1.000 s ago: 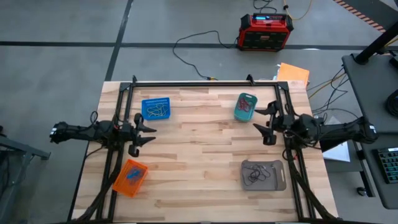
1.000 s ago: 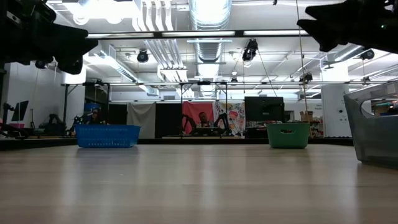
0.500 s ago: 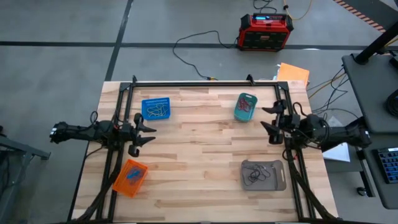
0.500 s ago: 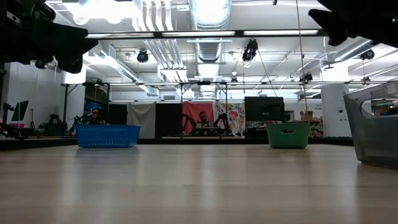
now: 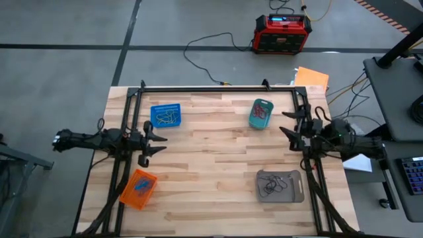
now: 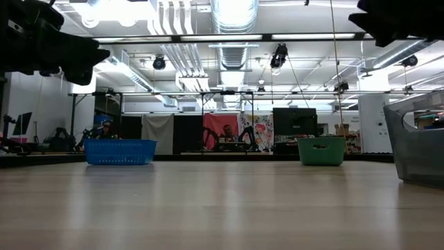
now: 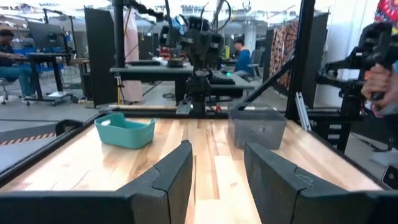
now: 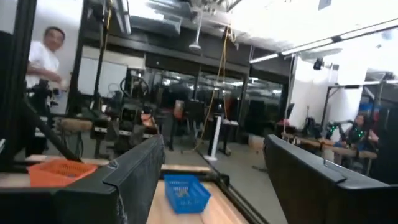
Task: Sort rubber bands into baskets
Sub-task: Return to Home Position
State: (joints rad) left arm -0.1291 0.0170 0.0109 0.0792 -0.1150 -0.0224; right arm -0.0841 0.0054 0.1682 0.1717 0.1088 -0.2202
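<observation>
Both arms hang above the desk (image 5: 211, 158) at its side edges, holding nothing. The left gripper (image 5: 157, 143) is over the left edge, about midway between near and far, pointing toward the middle with its fingers spread and a clear gap between them. The right gripper (image 5: 285, 123) is over the right edge, a little farther back, and its fingers are spread wide.

Four baskets sit on the desk, well apart, one toward each corner. The blue basket (image 5: 165, 106) is far left and holds a tangle of yellow-tan bands (image 5: 166, 118). The teal basket (image 5: 264, 102) is far right, with red-brown bands (image 5: 259, 114) inside. The orange basket (image 5: 151, 177) stands near left, turned at an angle to the desk edge, with blue bands (image 5: 140, 186) in it. The flat grey basket (image 5: 299, 186) is near right and carries dark loops (image 5: 269, 184).

On the floor beyond the far edge stands a red-and-black box (image 5: 282, 33), with a black cable (image 5: 205, 41) trailing from it.
</observation>
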